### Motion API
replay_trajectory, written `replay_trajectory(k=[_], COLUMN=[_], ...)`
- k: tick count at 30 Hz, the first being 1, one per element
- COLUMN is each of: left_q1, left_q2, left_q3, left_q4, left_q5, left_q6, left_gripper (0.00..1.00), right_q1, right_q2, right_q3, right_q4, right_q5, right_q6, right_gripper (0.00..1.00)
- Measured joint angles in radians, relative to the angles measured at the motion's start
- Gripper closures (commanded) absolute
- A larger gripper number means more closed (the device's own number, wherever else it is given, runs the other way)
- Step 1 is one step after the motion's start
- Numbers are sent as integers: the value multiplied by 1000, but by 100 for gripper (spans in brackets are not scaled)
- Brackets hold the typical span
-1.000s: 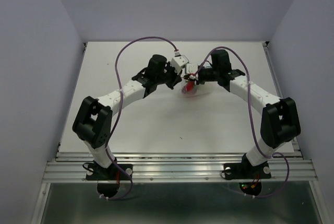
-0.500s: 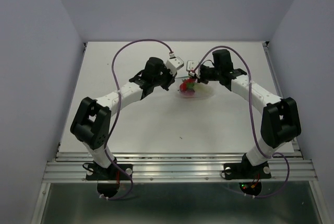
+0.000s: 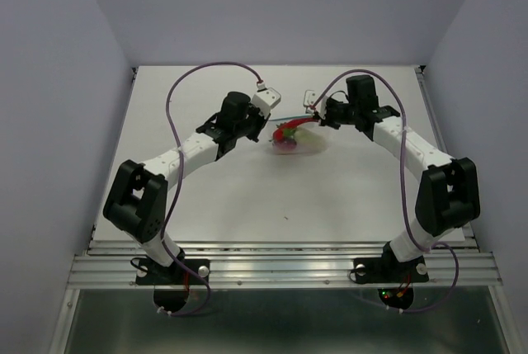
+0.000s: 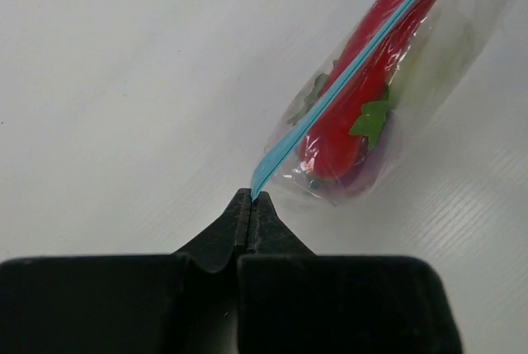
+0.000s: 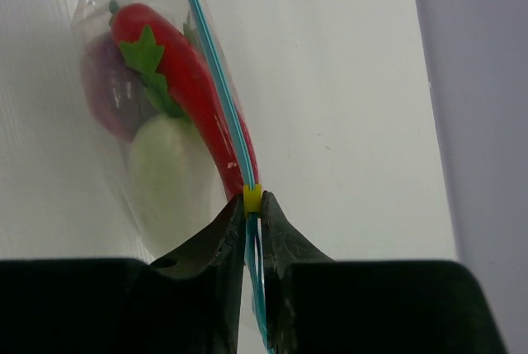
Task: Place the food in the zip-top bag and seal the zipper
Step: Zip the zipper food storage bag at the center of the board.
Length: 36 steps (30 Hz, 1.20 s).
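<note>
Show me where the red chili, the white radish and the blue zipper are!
red chili (image 5: 191,82): right wrist view, middle of its red body.
white radish (image 5: 169,177): right wrist view, its pale rounded side.
zipper (image 4: 346,80): left wrist view, midway along the blue strip.

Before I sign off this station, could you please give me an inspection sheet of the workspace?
Surface: white table, flat.
Job's things: clear zip-top bag holds red chili, purple ball and white radish; blue zipper stretched between both hands; full seal cannot be told.
Clutter: nothing seen.
Hands: left hand shut on zipper end; right hand shut on zipper at yellow slider.
Cables: purple cables loop over both arms.
Surroundings: pale walls; metal rail at near edge.
</note>
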Motion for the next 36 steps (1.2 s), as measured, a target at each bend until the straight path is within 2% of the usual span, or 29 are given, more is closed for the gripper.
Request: replay_trajectory(k=[16,23,31,36], left_q1=[7,7,10,0], left_q2=[-11,-24,-31,-53], left_q3=[0,0,19,42], left_q4=[-43,-47,-68,-80], left_q5=[-148,-154,-108,-108], left_q6=[8,7,-23,-101], left_gripper=[100,100,100,100], right_q1=[-51,-54,-80,-94], right_q2=[-19,-24,-61,-65], right_q3=[6,6,38,100], right_q4=[-68,-76,-114,-180], right_q5=[67,65,-23,-88], right_q6=[-31,-30,-1,29], right_gripper=[99,99,99,99])
